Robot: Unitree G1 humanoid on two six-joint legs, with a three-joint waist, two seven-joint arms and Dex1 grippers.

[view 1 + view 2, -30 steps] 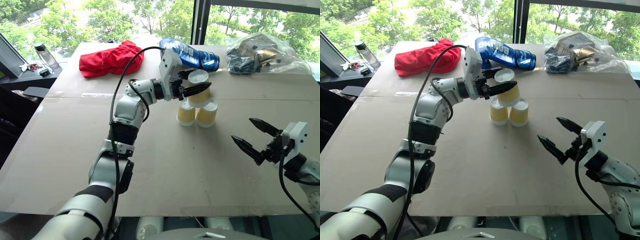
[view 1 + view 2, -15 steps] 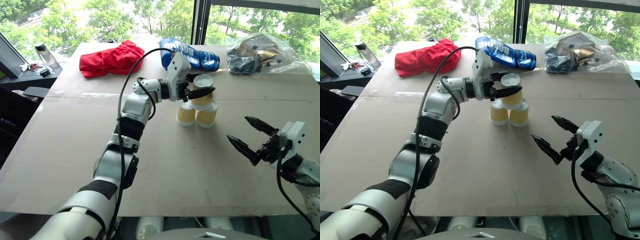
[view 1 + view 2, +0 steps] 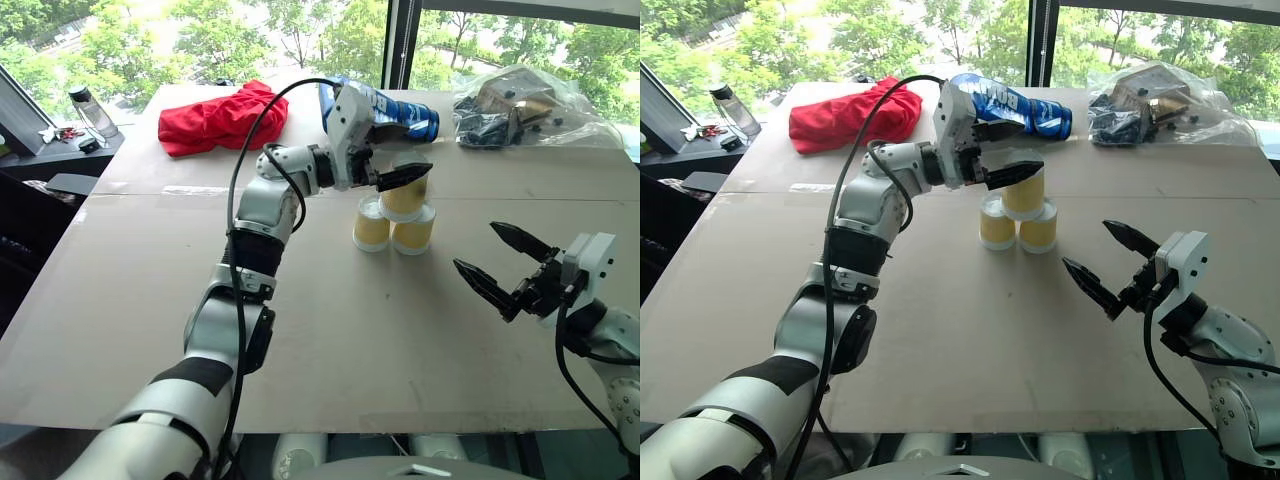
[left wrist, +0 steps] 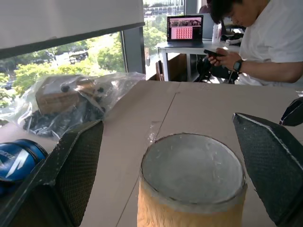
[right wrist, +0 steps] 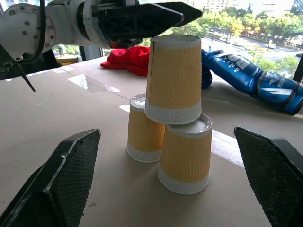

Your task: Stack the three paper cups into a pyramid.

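The left gripper (image 4: pixel 189 146) hangs with its black fingers spread wide on either side of the top cup's upturned base, gripping nothing. That yellow-tan ribbed paper cup (image 5: pixel 173 78) sits upside down on two matching cups (image 5: pixel 165 149) standing side by side and touching, so the pyramid (image 3: pixel 396 212) stands at the middle of the tan table (image 3: pixel 150 300). The right gripper (image 3: pixel 505 268), near and to the right, gapes wide and empty. Farther off lie a blue boxing glove and a crumpled red cloth (image 3: pixel 220 118).

yellow-tan wavy-ribbed cups (image 5: pixel 174 78) w/ white rims; red cloth (image 3: pixel 222 117); blue boxing glove (image 3: pixel 385 110)
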